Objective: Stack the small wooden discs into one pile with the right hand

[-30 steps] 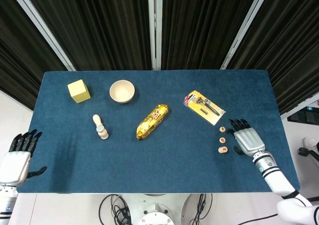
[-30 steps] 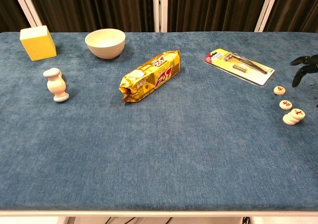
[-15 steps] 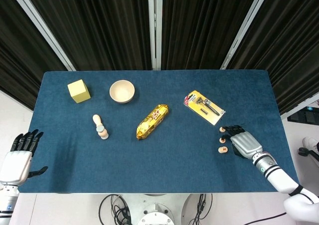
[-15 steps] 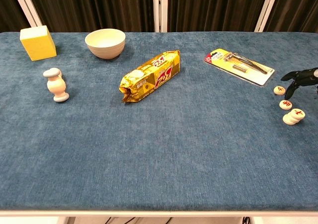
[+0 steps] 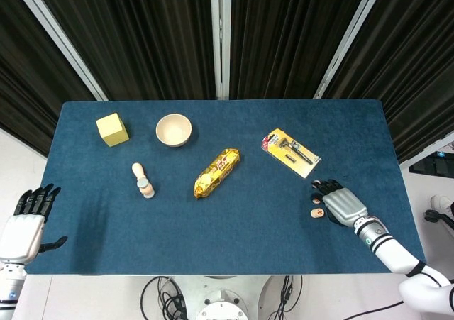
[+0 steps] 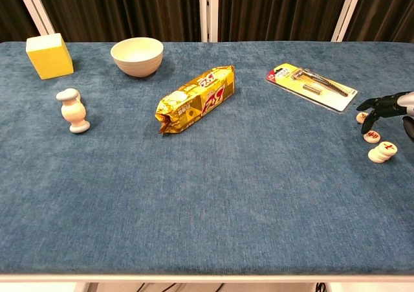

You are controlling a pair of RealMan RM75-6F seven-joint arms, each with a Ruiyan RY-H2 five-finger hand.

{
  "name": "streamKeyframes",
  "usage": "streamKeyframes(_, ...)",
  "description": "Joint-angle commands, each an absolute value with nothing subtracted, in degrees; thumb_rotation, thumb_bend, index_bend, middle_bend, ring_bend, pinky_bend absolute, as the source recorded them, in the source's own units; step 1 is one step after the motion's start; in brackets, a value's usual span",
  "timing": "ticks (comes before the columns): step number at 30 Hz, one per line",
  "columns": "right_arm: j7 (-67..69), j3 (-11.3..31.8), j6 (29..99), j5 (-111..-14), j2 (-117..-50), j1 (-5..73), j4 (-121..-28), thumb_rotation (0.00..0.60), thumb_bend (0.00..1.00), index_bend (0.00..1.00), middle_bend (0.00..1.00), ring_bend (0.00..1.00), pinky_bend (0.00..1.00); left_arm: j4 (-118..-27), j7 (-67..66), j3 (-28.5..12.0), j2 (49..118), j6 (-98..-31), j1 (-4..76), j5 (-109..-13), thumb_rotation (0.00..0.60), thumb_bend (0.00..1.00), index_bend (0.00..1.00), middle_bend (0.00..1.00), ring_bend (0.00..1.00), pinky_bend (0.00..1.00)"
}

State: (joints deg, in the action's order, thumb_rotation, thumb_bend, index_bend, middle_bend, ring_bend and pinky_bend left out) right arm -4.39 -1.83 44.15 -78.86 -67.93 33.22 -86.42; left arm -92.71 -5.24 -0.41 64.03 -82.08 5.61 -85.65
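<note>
Blue table (image 5: 234, 224) carries everything. Yellow snack pack (image 5: 216, 172) lies mid-table, razor blister pack (image 5: 290, 152) to its right, cream bowl (image 5: 174, 130) and yellow block (image 5: 112, 129) far left, small wooden peg figure (image 5: 142, 181) nearer the front-left. Right hand (image 5: 339, 203) is palm-down at the right edge, dark fingers (image 6: 378, 103) curled down over the wooden discs (image 6: 372, 136). Fingertips sit at the far disc (image 6: 361, 116); can't tell whether anything is pinched. Three discs in a short line just front of the razor pack; nearest one (image 6: 381, 152) looks like a stack of three. Left hand (image 5: 27, 221) is off the table's front-left corner, fingers spread, holding nothing.
</note>
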Motion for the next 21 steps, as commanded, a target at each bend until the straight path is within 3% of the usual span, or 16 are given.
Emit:
streamKeyframes(1,-5.3,-1.9,43.7,-77.8,-68.1,33.1,-86.3,0.600,1.00,0.23,0.00,0.00,0.00,-92.7,-5.2,-0.4,64.0,-82.1,5.6,-85.6,0.600,0.09,0.05,0.00,0.00,0.00)
streamKeyframes(21,-6.3,-3.0,46.0,-76.1,-66.4,30.5,-85.4,0.600,1.00,0.29,0.00,0.00,0.00,-93.0,-5.6,-0.3,64.1,-82.3,5.6,-85.8,0.600,0.09,0.05,0.00,0.00,0.00)
